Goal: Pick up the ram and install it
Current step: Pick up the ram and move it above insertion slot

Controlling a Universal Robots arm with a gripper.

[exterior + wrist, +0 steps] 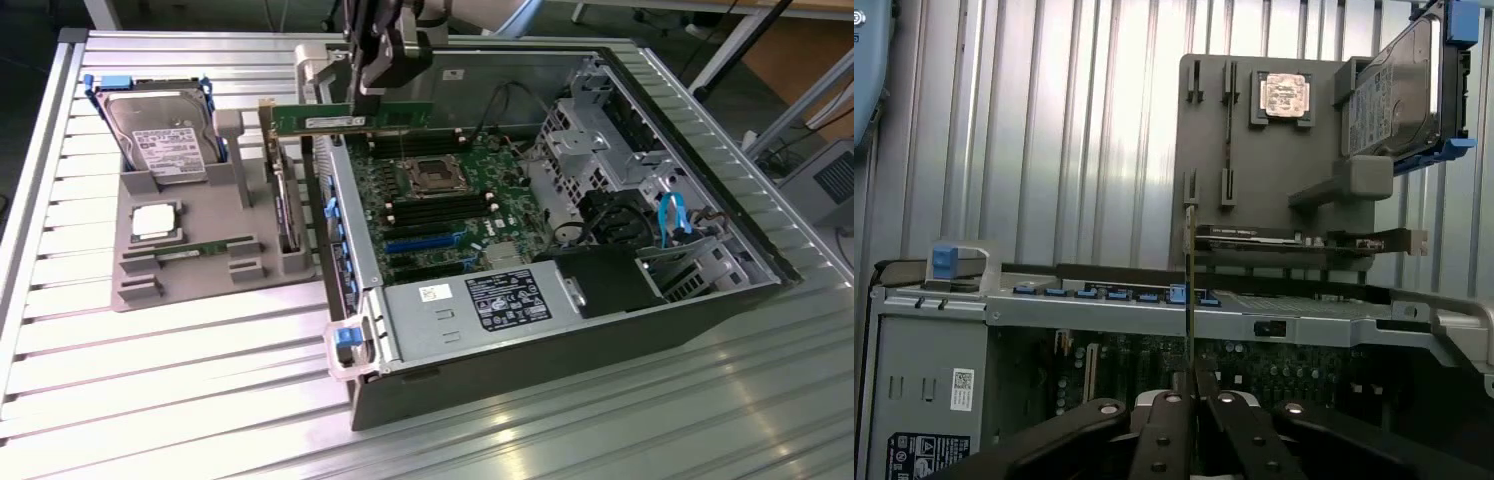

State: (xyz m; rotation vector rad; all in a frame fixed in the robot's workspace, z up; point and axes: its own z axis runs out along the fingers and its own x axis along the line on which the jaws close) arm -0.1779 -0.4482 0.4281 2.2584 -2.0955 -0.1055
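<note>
Green ram [320, 120] hangs clamped in the gripper [374, 97] over the open computer case [534, 375].

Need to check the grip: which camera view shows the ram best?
The exterior view: the ram faces the camera broadside, its green face and label visible, clamped in the jaws. The wrist view shows the ram edge-on, a thin strip between the jaws.

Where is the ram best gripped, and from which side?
Grip the ram near the middle of its upper long edge, probably from above, the gripper pinching its two flat faces, as here: it is thin, stands on edge, and its lower edge is free.
</note>
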